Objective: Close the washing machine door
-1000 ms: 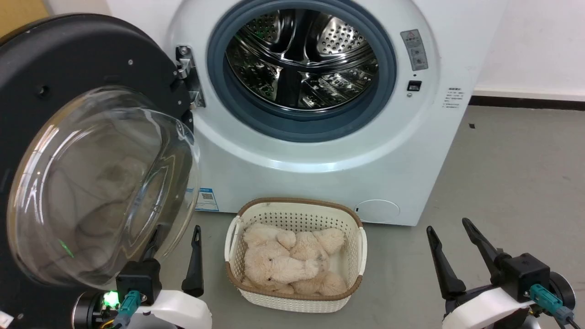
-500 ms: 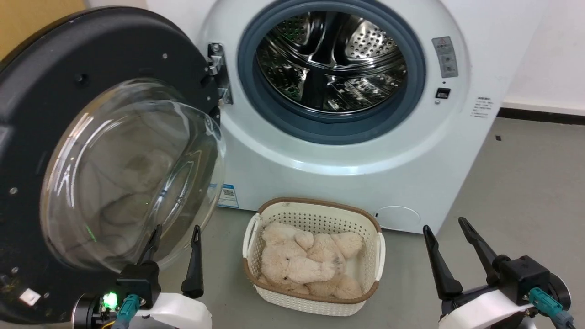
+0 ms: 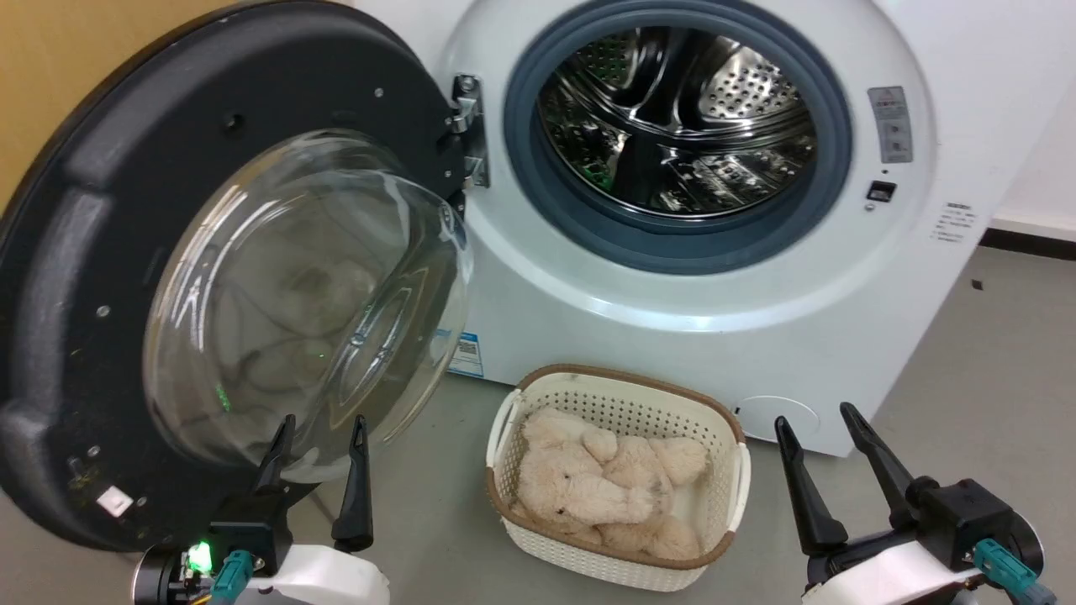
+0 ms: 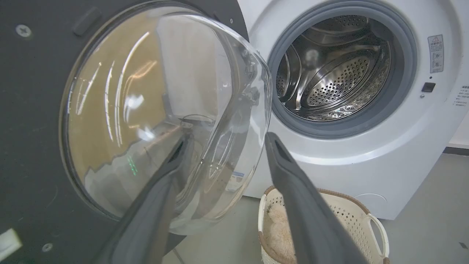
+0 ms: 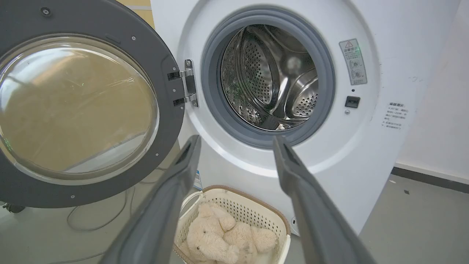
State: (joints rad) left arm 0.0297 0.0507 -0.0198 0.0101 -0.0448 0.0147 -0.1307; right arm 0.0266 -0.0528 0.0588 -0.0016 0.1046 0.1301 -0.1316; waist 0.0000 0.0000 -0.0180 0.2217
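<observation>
The door is hanging wide open at the washer's left, held by the metal hinge at the left edge of the round opening. Its inner face is turning toward the robot, the black rim ringing a clear glass bowl that is bulging outward. The door's lower edge is hanging just above the floor. The washer's opening is showing the grey gasket and the perforated steel drum behind it. A small blue label is sitting low on the washer's front, near the bowl's lower right edge.

The left gripper is hovering at the lower left of the head view with its fingers spread apart and holding nothing. The tips are pointing up at the bottom of the bowl. In the left wrist view one finger is showing in front of the glass, while the other is rising just beside the bowl's right edge. Whether either is touching the glass cannot be told.

The right gripper is hanging at the lower right, well apart from the door. Its fingers are also spread wide and empty, pointing toward the washer's lower right corner.

A white basket with a brown rim is sitting on the floor against the washer's foot, between the two grippers, with a cream plush toy lying inside. In the right wrist view a thin cable is trailing across the floor under the door.
</observation>
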